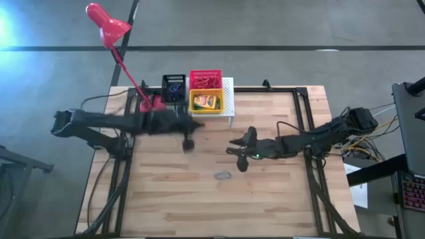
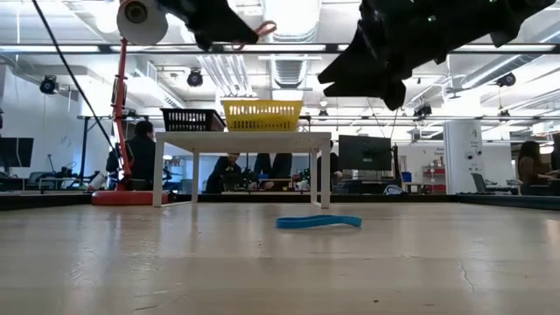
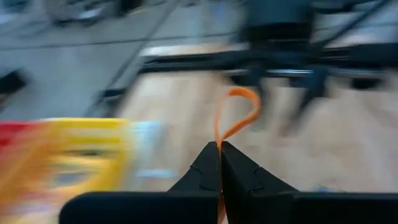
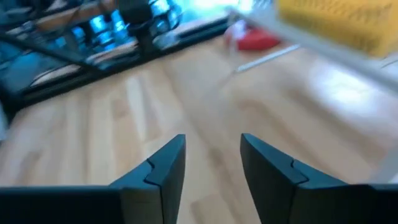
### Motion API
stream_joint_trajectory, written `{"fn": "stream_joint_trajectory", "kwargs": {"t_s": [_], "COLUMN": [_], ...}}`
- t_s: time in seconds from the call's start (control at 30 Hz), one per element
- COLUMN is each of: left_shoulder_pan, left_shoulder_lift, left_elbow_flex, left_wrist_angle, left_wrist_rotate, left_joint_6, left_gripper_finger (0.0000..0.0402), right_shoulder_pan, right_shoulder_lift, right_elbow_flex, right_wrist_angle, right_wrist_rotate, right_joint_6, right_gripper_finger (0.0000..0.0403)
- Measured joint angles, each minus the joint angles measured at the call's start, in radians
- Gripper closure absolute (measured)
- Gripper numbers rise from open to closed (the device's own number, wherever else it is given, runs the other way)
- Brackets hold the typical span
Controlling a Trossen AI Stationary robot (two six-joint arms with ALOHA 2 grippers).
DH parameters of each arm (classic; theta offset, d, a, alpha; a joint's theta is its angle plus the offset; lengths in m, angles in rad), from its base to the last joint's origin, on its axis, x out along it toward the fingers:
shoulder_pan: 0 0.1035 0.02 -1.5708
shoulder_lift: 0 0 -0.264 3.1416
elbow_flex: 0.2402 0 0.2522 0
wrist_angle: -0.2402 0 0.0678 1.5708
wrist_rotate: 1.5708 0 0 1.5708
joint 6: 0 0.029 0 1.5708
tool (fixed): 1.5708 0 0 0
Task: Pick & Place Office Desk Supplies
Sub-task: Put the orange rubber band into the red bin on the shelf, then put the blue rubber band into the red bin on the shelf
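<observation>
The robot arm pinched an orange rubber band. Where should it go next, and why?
Probably carry it toward the red mesh basket on the white stand. The left gripper is shut on the thin orange rubber band, held above the wooden table, and that basket seems to hold similar bands.

1. I am working over a pale wooden table standing on grey floor.
2. A red desk lamp is leaning over my table's far corner.
3. Ceiling strip lights are glowing; monitors are standing beyond.
</observation>
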Motion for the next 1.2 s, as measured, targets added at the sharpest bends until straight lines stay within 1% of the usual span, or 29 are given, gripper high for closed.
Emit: {"fn": "stream_joint_trajectory", "kwargs": {"t_s": [0.1, 0.17, 0.27, 0.33, 0.4, 0.47, 0.53, 0.63, 0.77, 0.87, 1.0, 1.1, 1.2], "left_shoulder_pan": [0.152, 0.269, 0.433, 0.520, 0.582, 0.627, 0.649, 0.663, 0.664, 0.664, 0.659, 0.642, 0.600], "left_shoulder_lift": [0.001, 0.035, 0.109, 0.169, 0.236, 0.299, 0.362, 0.439, 0.481, 0.477, 0.451, 0.409, 0.346], "left_elbow_flex": [0.145, 0.225, 0.318, 0.365, 0.412, 0.460, 0.514, 0.581, 0.635, 0.662, 0.714, 0.727, 0.682], "left_wrist_angle": [-0.203, -0.257, -0.297, -0.298, -0.303, -0.332, -0.388, -0.468, -0.496, -0.511, -0.613, -0.689, -0.727], "left_wrist_rotate": [-0.016, 0.000, 0.121, 0.212, 0.283, 0.317, 0.321, 0.321, 0.308, 0.300, 0.298, 0.299, 0.298], "left_joint_6": [0.041, 0.067, 0.127, 0.147, 0.150, 0.153, 0.177, 0.198, 0.205, 0.204, 0.203, 0.187, 0.153], "left_gripper_finger": [0.0399, 0.0400, 0.0400, 0.0400, 0.0395, 0.0382, 0.0363, 0.0322, 0.0260, 0.0218, 0.0174, 0.0156, 0.0151], "right_shoulder_pan": [0.008, 0.009, 0.011, 0.016, 0.024, 0.032, 0.041, 0.053, 0.063, 0.066, 0.065, 0.065, 0.063], "right_shoulder_lift": [0.000, 0.000, 0.000, 0.001, 0.001, 0.001, 0.001, 0.001, 0.002, 0.002, 0.021, 0.068, 0.152], "right_elbow_flex": [0.000, 0.000, 0.000, -0.001, -0.001, -0.001, -0.001, -0.001, -0.001, -0.001, -0.003, -0.003, -0.004], "right_wrist_angle": [0.036, 0.062, 0.073, 0.072, 0.072, 0.072, 0.072, 0.072, 0.071, 0.071, 0.071, 0.077, 0.096], "right_wrist_rotate": [0.086, 0.101, 0.101, 0.100, 0.098, 0.097, 0.096, 0.096, 0.095, 0.094, 0.087, 0.028, -0.045], "right_joint_6": [-0.015, -0.018, -0.014, -0.013, -0.012, -0.010, -0.010, -0.010, -0.010, -0.007, 0.047, 0.051, 0.051], "right_gripper_finger": [0.0248, 0.0248, 0.0250, 0.0253, 0.0257, 0.0260, 0.0263, 0.0267, 0.0271, 0.0270, 0.0264, 0.0256, 0.0241]}}
